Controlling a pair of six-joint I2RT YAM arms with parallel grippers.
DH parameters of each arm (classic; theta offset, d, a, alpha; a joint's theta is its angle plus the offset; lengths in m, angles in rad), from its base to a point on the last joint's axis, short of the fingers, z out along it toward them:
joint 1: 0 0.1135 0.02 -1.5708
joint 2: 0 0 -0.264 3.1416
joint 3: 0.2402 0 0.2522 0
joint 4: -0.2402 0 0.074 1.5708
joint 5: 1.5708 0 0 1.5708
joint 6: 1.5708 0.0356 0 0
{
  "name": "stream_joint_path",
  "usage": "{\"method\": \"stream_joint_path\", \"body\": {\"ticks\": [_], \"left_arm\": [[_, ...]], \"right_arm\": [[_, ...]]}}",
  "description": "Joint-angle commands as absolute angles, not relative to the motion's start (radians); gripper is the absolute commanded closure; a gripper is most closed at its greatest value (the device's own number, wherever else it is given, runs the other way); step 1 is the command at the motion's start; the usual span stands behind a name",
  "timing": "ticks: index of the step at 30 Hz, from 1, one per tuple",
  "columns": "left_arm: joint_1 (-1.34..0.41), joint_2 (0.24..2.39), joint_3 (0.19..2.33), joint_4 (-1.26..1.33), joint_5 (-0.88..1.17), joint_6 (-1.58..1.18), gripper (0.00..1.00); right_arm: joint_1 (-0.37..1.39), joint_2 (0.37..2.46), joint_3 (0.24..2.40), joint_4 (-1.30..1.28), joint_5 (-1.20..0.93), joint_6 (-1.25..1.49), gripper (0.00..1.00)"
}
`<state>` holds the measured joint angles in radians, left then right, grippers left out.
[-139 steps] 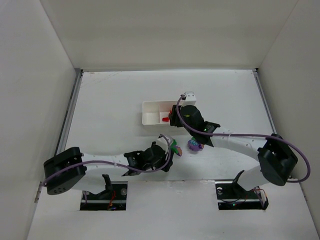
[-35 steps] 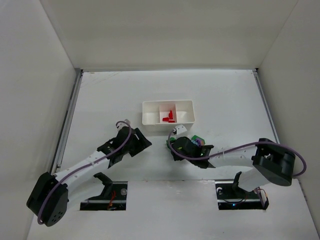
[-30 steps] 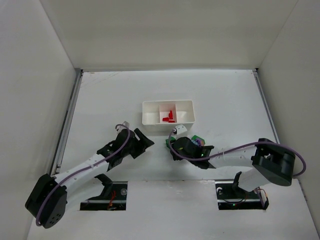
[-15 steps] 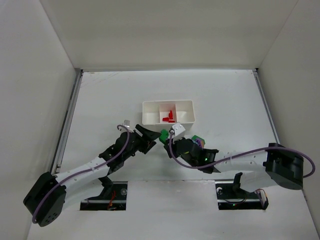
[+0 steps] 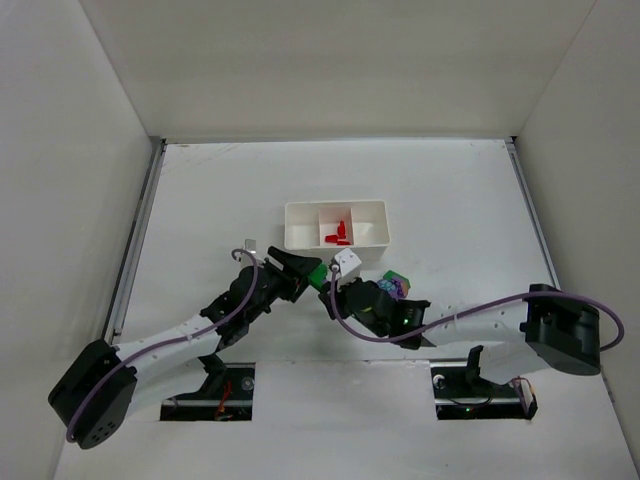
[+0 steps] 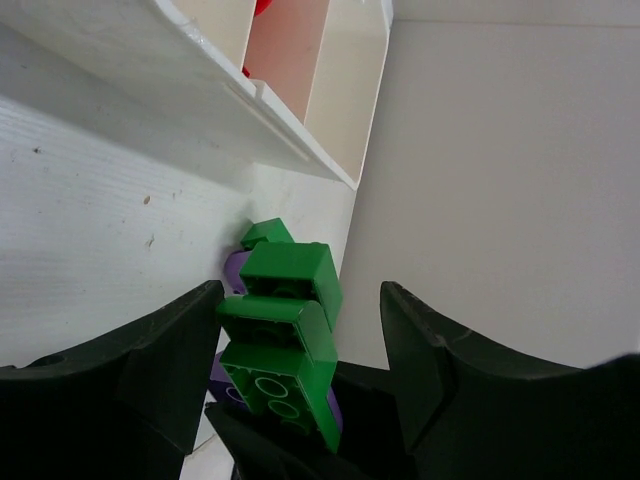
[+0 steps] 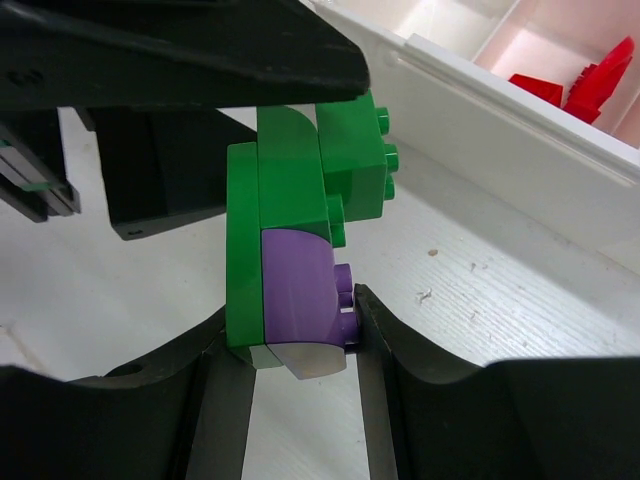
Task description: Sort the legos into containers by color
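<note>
Separating green from purple is the step in hand. My right gripper (image 7: pixel 290 345) is clamped on the purple brick (image 7: pixel 298 285), just in front of the white tray (image 7: pixel 520 110). My left gripper (image 6: pixel 300 320) stands apart, straddling the green bricks (image 6: pixel 285 300) without touching them. I close squarely on green only, then pull straight off the studs, avoiding any twist that could fling pieces.

- Tray (image 5: pixel 305 243): white plastic with thin walls and three square compartments in a row, lying flat on the table.
- Red legos (image 5: pixel 338 234): a few small pieces, all in the middle compartment.
- Green-and-purple stack (image 7: pixel 295 230): green bricks joined to a purple one, just outside the tray's near wall. The right gripper (image 7: pixel 297 345) pinches its purple end.
- Loose legos (image 5: pixel 395 284): a purple and green clump on the table near the tray, partly hidden.
</note>
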<state>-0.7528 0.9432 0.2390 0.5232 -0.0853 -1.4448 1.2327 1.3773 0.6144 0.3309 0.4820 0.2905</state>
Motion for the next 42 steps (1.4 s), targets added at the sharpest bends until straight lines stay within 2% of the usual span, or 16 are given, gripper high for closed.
{"method": "stream_joint_path", "body": {"ticks": [1, 10, 18, 24, 28, 37, 42], "left_arm": [[-0.768, 0.966, 0.23, 0.64, -0.112, -1.47, 0.4], [-0.785, 0.973, 0.219, 0.664, -0.136, -1.471, 0.53], [-0.78, 0.91, 0.163, 0.693, -0.186, -1.465, 0.73], [-0.768, 0.897, 0.155, 0.713, -0.183, -1.473, 0.81], [-0.769, 0.891, 0.16, 0.713, -0.179, -1.473, 0.82], [-0.778, 0.873, 0.155, 0.727, -0.173, -1.494, 0.83], [-0.782, 0.854, 0.143, 0.721, -0.172, -1.494, 0.84]], "right_arm": [[1.246, 1.391, 0.655, 0.432, 0.46, 0.321, 0.64], [1.252, 1.433, 0.689, 0.453, 0.453, 0.336, 0.65], [1.254, 1.457, 0.695, 0.456, 0.476, 0.37, 0.64], [1.254, 1.454, 0.672, 0.492, 0.462, 0.379, 0.38], [1.262, 1.45, 0.655, 0.497, 0.443, 0.379, 0.31], [1.265, 1.442, 0.608, 0.551, 0.417, 0.39, 0.35], [1.262, 1.428, 0.58, 0.581, 0.407, 0.39, 0.46]]}}
